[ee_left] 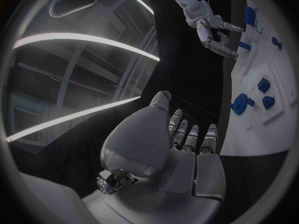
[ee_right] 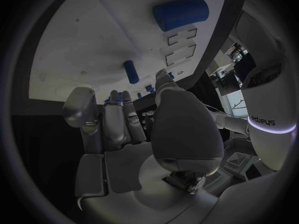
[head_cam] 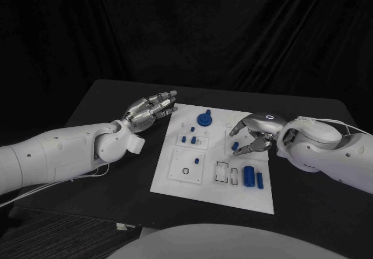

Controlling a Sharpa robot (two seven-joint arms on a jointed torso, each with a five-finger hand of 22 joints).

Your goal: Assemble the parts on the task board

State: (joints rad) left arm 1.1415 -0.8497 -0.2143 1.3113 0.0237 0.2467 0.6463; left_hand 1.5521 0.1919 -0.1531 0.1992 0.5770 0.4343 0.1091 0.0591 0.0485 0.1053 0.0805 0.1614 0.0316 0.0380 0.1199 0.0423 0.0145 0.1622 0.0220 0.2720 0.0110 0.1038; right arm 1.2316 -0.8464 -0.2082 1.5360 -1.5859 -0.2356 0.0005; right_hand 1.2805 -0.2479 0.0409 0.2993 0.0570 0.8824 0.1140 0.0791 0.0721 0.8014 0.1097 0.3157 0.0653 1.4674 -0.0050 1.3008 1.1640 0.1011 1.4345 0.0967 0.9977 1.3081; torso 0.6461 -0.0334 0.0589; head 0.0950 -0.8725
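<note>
the left hand [head_cam: 150, 111] is hovering beside the task board [head_cam: 177, 183], fingers spread, grasping nothing; the right hand [head_cam: 255, 131] is arching over a small blue part [head_cam: 235, 145]. i cannot tell whether its fingers are pinching it.

task board [head_cam: 175, 181]: 1 | blue parts on board, head view: 8 — knobbed round piece [head_cam: 205, 118] 1, small pegs [head_cam: 183, 139] [head_cam: 193, 140] [head_cam: 192, 129] [head_cam: 197, 160] [head_cam: 235, 145] 5, large cylinder [head_cam: 249, 176] 1, slim bar [head_cam: 260, 180] 1 | hands: 2, left hand [head_cam: 151, 111], right hand [head_cam: 255, 130]

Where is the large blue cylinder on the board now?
In the head view, the large blue cylinder lies on the task board near its right front corner, beside a thinner blue part, nearer than the right hand.
</note>
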